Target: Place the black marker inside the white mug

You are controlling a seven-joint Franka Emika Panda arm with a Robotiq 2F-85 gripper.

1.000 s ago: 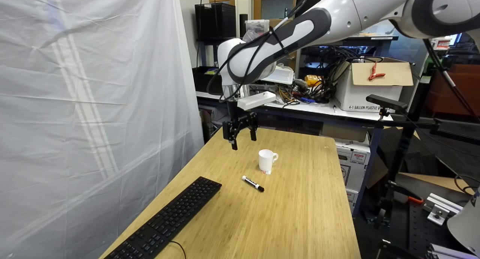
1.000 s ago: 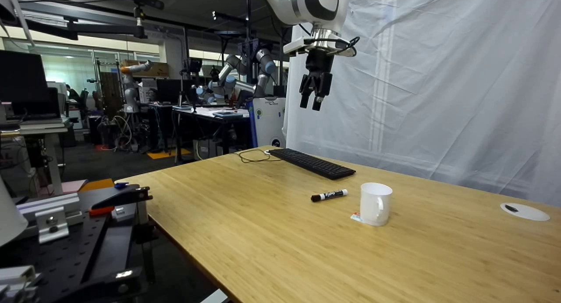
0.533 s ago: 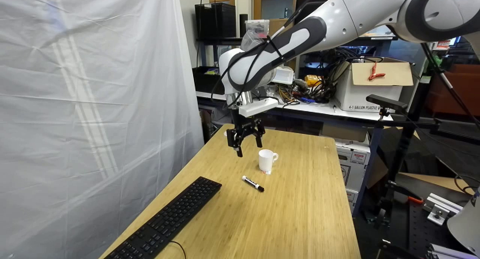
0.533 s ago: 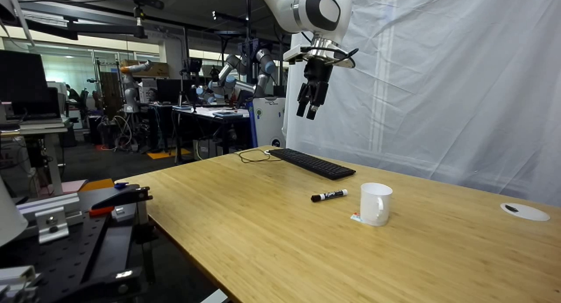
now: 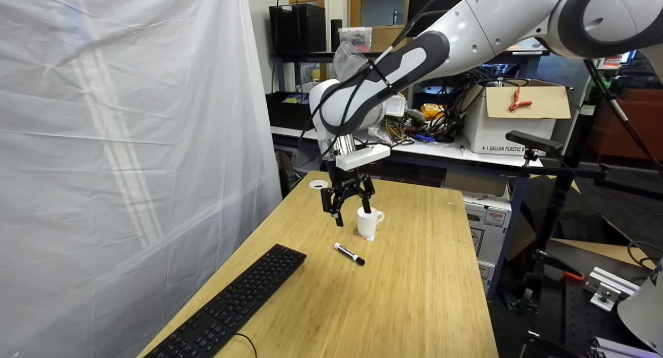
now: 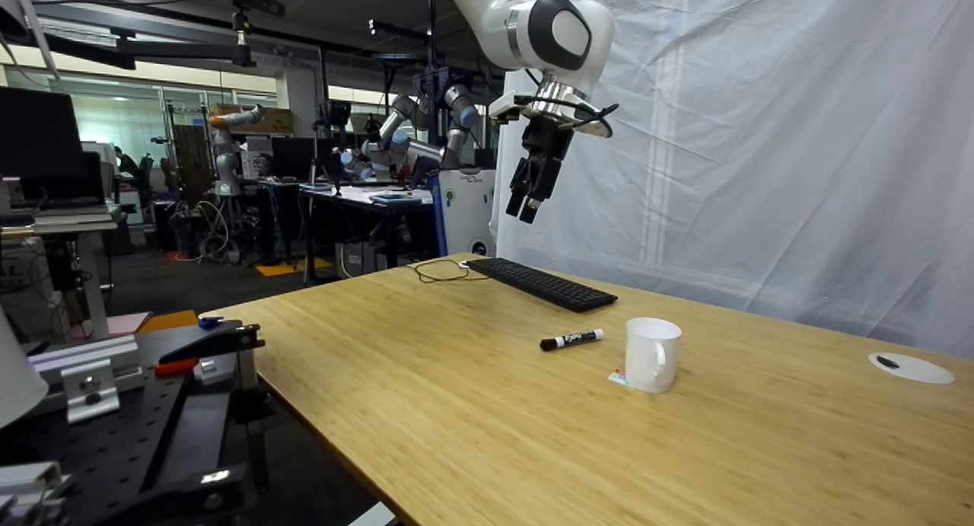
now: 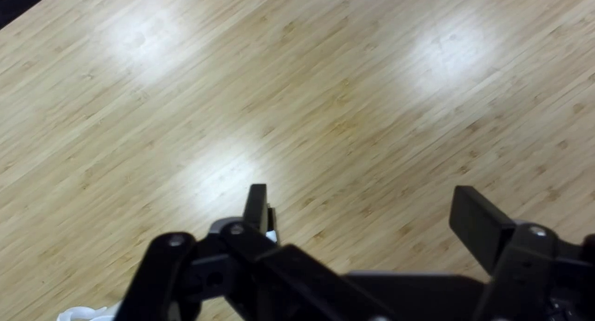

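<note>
In an exterior view: marker [image 6: 571, 339], lower center — "EXPO". In an exterior view: box [image 5: 513, 131], upper right — "4-1 GALLON PLASTIC"; arm [image 5: 469, 31] slopes down-left; gripper [image 5: 353, 216] fingers spread.

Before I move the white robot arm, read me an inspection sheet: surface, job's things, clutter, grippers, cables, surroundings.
Surface: pale wooden tabletop, glare patches in the wrist view.
Job's things: black-and-white marker lying flat, outside the upright white cylindrical mug.
Clutter: long black keyboard, flat white disc, small red-and-white scrap at the mug's base.
Grippers: black two-finger gripper open, holding nothing, above the tabletop.
Cables: thin black keyboard cord on the tabletop; black cables along the arm.
Surroundings: white plastic sheet; open cardboard box.
</note>
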